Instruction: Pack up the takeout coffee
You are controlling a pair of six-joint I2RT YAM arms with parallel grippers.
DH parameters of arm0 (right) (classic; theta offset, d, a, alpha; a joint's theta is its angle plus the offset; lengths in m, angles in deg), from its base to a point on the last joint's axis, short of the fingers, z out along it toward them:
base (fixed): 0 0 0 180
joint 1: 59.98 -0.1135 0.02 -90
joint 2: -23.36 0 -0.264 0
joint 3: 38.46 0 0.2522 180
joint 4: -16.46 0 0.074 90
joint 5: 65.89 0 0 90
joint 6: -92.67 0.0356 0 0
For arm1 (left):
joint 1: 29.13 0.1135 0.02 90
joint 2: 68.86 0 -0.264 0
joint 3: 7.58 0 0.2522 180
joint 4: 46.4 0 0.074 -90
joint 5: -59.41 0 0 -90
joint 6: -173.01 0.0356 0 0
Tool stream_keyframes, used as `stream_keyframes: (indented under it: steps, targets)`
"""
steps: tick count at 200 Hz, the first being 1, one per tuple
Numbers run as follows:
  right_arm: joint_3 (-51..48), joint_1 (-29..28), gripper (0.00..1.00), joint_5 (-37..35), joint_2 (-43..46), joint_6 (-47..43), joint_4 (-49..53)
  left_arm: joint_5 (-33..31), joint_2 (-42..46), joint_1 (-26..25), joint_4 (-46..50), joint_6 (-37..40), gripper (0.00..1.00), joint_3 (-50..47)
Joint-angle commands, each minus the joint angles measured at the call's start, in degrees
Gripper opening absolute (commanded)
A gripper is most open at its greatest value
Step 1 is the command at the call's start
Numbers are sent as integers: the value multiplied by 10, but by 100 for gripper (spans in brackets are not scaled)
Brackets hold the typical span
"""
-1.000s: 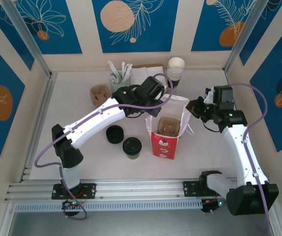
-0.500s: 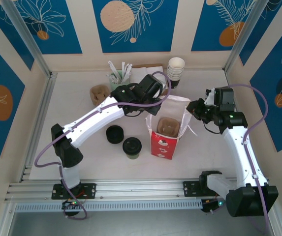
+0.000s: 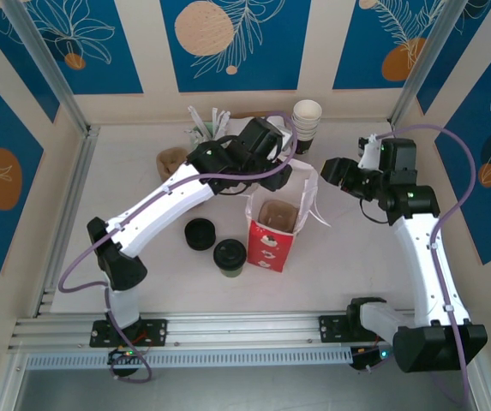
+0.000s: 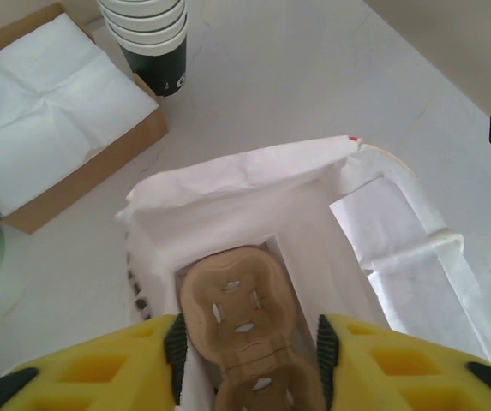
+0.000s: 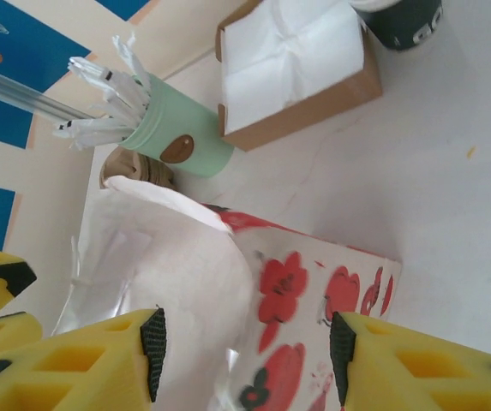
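"Did you see the bag shift? A second ago it stood square, nearer the right arm. Now it has slid toward the left arm and it leans."

"I did. The right claw has drawn up and back from it too. Its fingers are spread wide and pinch nothing. The bag's white lip and flowered side lie just past them."

"And the left claw?"

"Spread as well, hanging over the bag's mouth. Looking down past it, you can see the cardboard tray sitting in the bottom."

"So nobody has the coffee."

"No. It stands on the table with its black lid on, just beside the bag's left side and near the loose lids. It hasn't budged."

"What was the fuss for, then?"

"Opening and settling the bag, I'd guess. The mouth gapes and the tray is in, so only the cup is left to go. That lean worries me, though. The bag could tip when the cup comes down."
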Motion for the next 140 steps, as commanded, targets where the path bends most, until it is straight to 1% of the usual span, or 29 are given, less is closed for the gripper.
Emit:
stream_keyframes:
  steps: [1,22,44,80,118,140]
  targets:
    - [28,-5,56,11,-24,-60,34,-17,-2,6,34,17,50,38]
    - [47,-14,56,18,-48,-80,48,-33,23,6,46,32,54,31]
    - [63,-27,56,14,-64,-110,55,-39,68,6,49,50,62,-11]
    - [90,-33,57,-5,-85,-157,64,-58,185,5,16,54,75,-156]
    - [117,-32,58,-14,-104,-174,62,-56,319,3,-37,36,99,-333]
    - [129,-33,58,0,-110,-174,60,-43,373,0,-56,19,100,-417]
